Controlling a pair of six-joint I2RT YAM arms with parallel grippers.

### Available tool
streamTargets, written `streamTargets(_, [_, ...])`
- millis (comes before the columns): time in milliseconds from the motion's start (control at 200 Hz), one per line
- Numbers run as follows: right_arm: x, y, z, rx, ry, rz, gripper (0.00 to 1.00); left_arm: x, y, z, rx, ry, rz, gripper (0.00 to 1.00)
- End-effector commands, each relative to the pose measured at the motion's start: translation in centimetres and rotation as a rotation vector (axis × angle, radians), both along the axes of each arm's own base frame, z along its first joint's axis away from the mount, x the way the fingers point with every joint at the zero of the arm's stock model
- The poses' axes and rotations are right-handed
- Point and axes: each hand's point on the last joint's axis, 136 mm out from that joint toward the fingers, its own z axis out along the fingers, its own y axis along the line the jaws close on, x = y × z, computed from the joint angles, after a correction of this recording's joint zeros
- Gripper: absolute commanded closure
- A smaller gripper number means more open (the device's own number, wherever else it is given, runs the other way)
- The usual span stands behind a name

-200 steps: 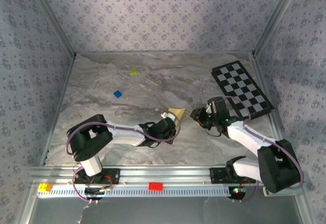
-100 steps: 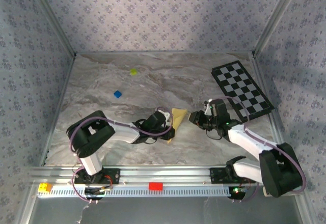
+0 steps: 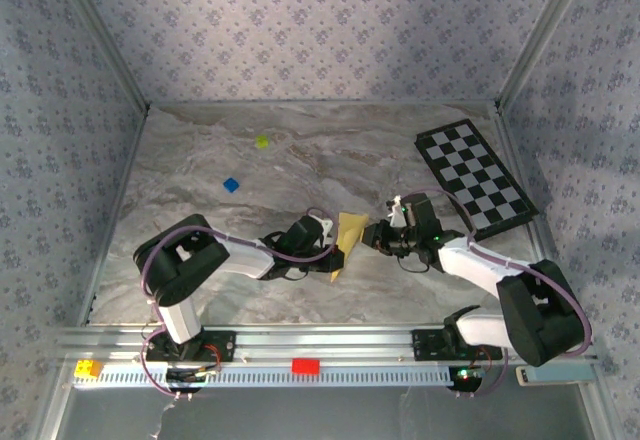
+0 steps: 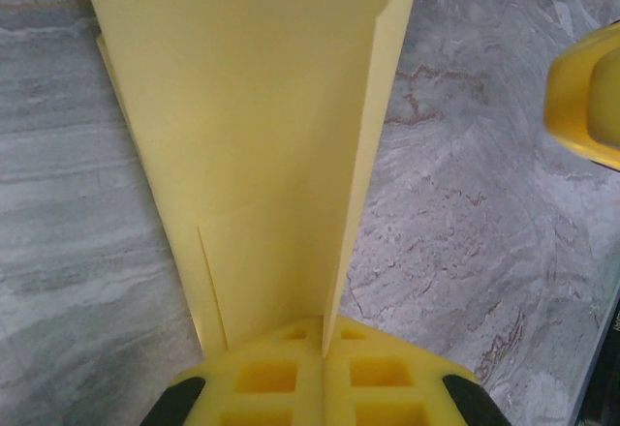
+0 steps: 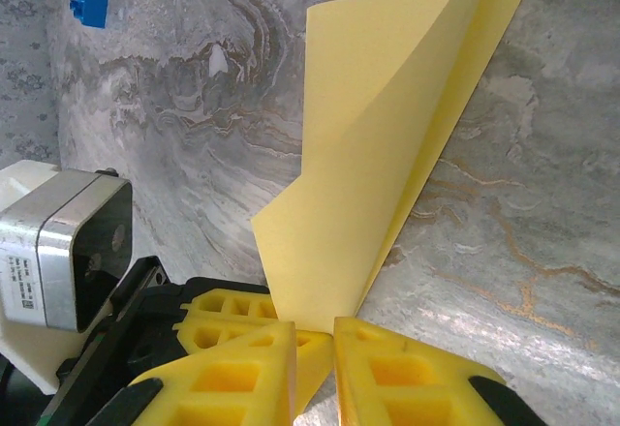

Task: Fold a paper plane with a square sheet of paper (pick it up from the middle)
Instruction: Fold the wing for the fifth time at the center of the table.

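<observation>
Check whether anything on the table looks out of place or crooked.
The yellow paper, pinched by the left end effector, has its folded layers splaying apart instead of lying flush. The checkered board sits askew in the far right corner.

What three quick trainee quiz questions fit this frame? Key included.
1. True or false: the left gripper is shut on the yellow paper.
2. What lies at the far right of the table? A: checkered board. B: a cup. C: scissors.
3. Fill in: the small block in the right wrist view is ____.
Key: 1 true; 2 A; 3 blue.
</observation>
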Motion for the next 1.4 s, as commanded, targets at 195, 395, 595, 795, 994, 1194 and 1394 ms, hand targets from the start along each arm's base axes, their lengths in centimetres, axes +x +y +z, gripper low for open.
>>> streamTargets(195, [0.6, 0.6, 1.0, 0.005, -0.034, 0.026, 0.83, -0.6, -0.1, -0.9, -0.009, 0.064, -0.010, 0.97])
streamTargets(395, [0.5, 0.6, 0.9, 0.003, -0.035, 0.026, 0.84, -0.6, -0.2, -0.9, -0.026, 0.084, -0.012, 0.97])
streamTargets(595, [0.6, 1.1, 0.8, 0.021, -0.028, 0.047, 0.87, -0.5, -0.3, -1.0, -0.048, 0.101, -0.009, 0.97])
streamTargets(795, [0.6, 2.0, 0.7, 0.040, -0.019, 0.076, 0.90, -0.5, -0.2, -1.1, -0.073, 0.120, 0.009, 0.97])
streamTargets(994, [1.0, 2.2, 0.3, 0.029, -0.013, 0.071, 0.90, -0.5, 0.0, -1.0, -0.073, 0.129, 0.014, 0.98])
streamTargets(1194, [1.1, 2.2, 0.3, 0.022, -0.009, 0.072, 0.90, -0.5, -0.1, -1.1, -0.072, 0.139, 0.016, 0.98])
streamTargets(1394, [1.1, 1.9, 0.1, 0.016, -0.003, 0.065, 0.90, -0.6, 0.1, -1.2, -0.070, 0.147, 0.020, 0.98])
